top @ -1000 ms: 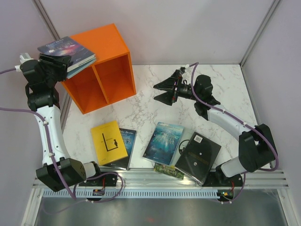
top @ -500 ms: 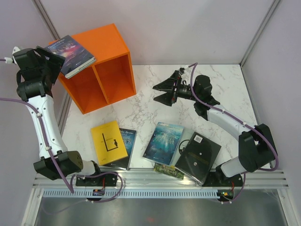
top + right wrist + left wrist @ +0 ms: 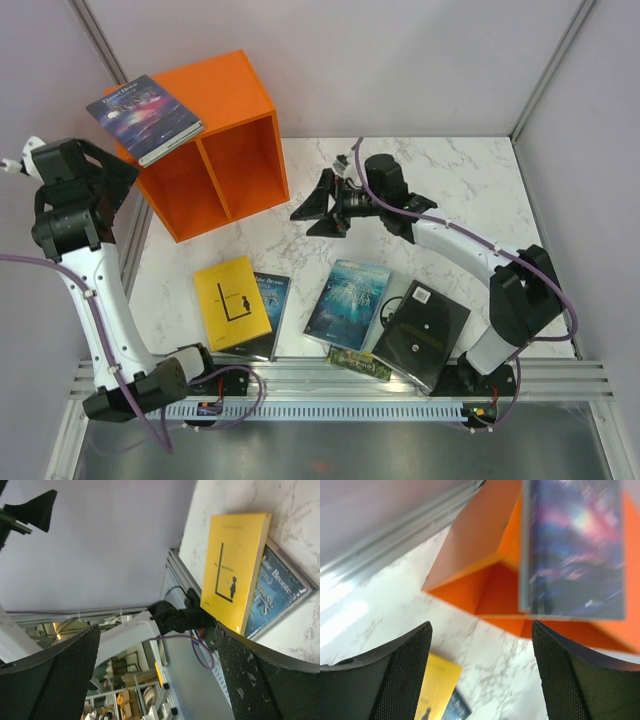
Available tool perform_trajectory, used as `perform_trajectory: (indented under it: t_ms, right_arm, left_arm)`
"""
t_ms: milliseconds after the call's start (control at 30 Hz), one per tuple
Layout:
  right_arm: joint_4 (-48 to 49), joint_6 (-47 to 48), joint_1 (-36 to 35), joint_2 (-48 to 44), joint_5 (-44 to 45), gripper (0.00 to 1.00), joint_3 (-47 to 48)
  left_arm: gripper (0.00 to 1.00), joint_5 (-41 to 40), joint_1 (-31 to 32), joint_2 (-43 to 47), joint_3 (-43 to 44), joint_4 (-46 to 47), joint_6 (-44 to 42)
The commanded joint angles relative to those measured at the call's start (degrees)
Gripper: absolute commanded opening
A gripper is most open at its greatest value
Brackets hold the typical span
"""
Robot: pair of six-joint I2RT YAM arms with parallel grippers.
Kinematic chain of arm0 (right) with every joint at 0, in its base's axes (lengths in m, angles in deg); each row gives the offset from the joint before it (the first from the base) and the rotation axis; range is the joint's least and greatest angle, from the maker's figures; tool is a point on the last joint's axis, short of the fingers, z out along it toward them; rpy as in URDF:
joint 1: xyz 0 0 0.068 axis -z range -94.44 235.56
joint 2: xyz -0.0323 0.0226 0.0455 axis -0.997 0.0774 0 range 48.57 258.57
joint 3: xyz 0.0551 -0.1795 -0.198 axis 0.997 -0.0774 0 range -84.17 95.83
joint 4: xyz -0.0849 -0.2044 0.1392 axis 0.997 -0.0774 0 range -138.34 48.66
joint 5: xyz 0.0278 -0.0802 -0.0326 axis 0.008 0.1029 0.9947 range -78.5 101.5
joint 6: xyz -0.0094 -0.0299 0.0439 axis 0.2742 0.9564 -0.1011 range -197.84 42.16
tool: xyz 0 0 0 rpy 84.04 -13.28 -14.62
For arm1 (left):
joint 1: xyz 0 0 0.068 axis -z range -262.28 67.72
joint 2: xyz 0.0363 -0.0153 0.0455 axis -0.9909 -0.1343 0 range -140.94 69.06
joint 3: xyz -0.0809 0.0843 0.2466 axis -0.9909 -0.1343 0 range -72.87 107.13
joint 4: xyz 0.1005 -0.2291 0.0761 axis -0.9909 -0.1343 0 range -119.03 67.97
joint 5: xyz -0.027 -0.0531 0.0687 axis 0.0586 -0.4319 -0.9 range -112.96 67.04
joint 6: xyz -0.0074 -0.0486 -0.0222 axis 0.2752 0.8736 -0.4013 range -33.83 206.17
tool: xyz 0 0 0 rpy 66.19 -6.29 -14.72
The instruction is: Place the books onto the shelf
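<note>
The left end effector [image 3: 481, 630] stands open and empty at the left edge of the top view, just beside the orange shelf [image 3: 228, 92]. A purple galaxy book [image 3: 145, 118] lies flat on the shelf's top, overhanging its left corner. The right end effector [image 3: 316, 200], jaws spread wide and holding nothing, hangs over the middle of the bench [image 3: 460, 175]. Along the bench's lower edge lie a yellow book [image 3: 232, 303] overlapping a dark blue book [image 3: 272, 298], a teal book [image 3: 348, 297], and a black book [image 3: 422, 335].
</note>
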Motion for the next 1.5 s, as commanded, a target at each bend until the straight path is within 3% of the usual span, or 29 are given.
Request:
perform_trajectory:
  t_ms: [0,200,333,533,967,1100,1300,1467]
  right_arm:
    - [-5.61,4.94,-2.66,3.35,1.49,0.98,-1.58]
    - [-4.72,7.74,-8.64,12.05,0.96,0.98,1.39]
    - [-4.54,8.88,-9.79,19.51,0.96,0.98,6.48]
    - [-4.11,10.2,-9.96,27.78,1.05,0.98,12.02]
    - [1.78,6.95,-12.16,41.85,8.96,0.98,22.04]
    - [2.75,5.2,-13.13,46.94,9.75,0.98,25.56]
    - [5.03,1.51,-15.5,51.17,9.84,0.98,28.82]
    - [12.47,-4.02,-17.08,53.72,7.56,0.83,27.86]
  left_arm:
    - [0.83,1.03,0.31,4.12,-9.28,-4.29,1.02]
    - [0.85,4.45,1.54,12.54,-26.33,-3.5,1.99]
    - [0.86,11.91,2.42,17.46,-40.81,0.0,2.43]
    - [0.86,16.15,3.39,20.82,-54.72,3.7,2.17]
    - [0.84,10.18,6.63,15.82,-62.04,6.95,11.12]
    - [0.84,5.09,8.22,10.82,-62.04,7.22,12.27]
    - [0.84,4.54,8.4,5.71,-63.35,10.11,13.77]
    - [0.84,6.22,8.31,4.12,-65.46,13.28,13.07]
